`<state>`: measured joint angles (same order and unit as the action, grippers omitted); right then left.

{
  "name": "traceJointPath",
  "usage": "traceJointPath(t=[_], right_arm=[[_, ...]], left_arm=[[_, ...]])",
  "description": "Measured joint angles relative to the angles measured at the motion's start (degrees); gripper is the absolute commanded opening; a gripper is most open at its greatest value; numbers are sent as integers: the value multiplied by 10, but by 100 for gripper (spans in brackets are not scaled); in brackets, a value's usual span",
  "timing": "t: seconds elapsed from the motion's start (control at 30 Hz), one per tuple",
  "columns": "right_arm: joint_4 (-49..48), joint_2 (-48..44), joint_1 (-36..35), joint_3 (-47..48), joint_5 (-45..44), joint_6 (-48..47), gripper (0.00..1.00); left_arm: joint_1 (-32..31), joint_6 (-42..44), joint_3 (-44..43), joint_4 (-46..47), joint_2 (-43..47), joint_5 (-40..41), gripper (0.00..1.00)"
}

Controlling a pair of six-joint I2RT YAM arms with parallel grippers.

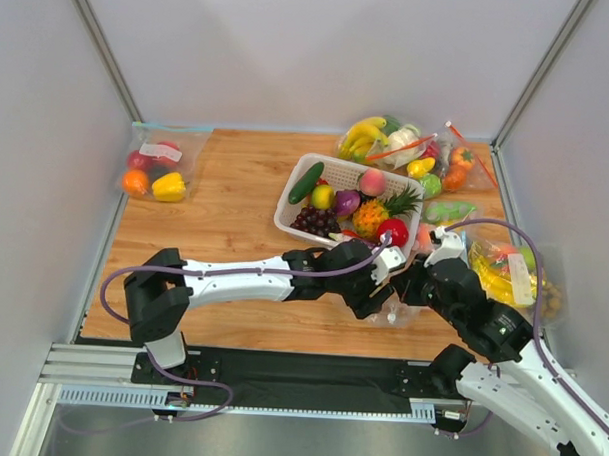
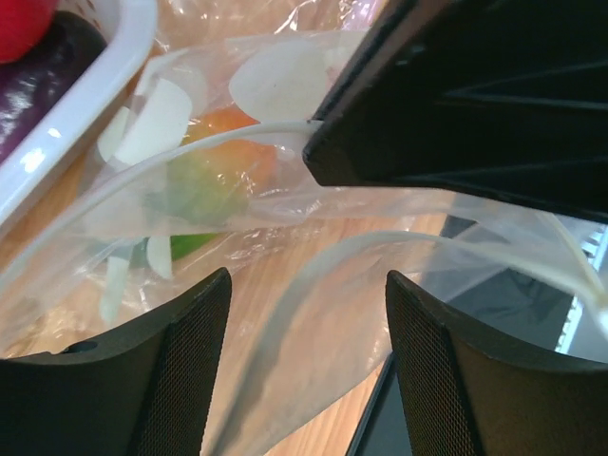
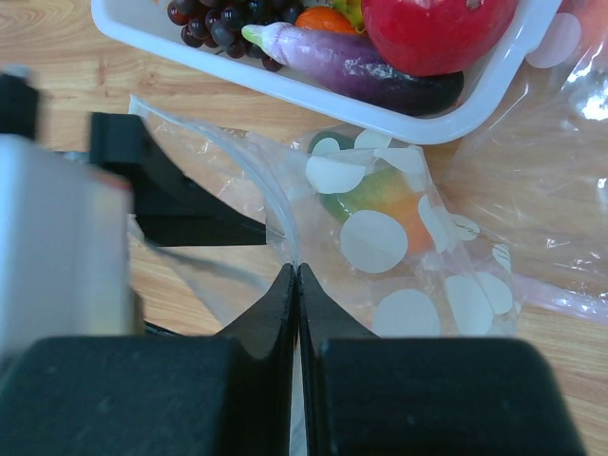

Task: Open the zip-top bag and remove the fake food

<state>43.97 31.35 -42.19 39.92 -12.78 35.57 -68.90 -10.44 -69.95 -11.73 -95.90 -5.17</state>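
Clear bag (image 3: 408,285) just outside basket (image 3: 285,90) near wall, by its right corner. Fingers of right gripper (image 3: 297,285) pressed together on bag rim. Fingers of left gripper (image 2: 306,294) spread, rim strip and film between them. Green-orange piece (image 3: 380,195) shows through film. Inside basket: cucumber (image 1: 306,183), yellow fruit (image 1: 323,197), peach (image 1: 371,181).

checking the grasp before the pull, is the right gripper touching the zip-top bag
Touching. The right wrist view shows the right gripper shut, pinching the zip-top bag's top edge between its fingertips.
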Motion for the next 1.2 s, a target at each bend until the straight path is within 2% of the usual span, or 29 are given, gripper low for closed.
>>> traceJointPath(t=[0.13,0.3,0.7,0.9,1.2], right_arm=[[2,-12,0,0,-3,0,0],[18,-25,0,0,-8,0,0],[34,-36,0,0,-16,3,0],[39,-49,0,0,-17,5,0],[53,-50,0,0,-19,6,0]], left_arm=[[0,-10,-10,11,-37,-2,72],[4,-22,-10,42,-37,-55,74],[35,-43,7,44,73,-182,76],[70,-58,7,47,86,-175,75],[64,-61,-1,47,36,-143,69]])
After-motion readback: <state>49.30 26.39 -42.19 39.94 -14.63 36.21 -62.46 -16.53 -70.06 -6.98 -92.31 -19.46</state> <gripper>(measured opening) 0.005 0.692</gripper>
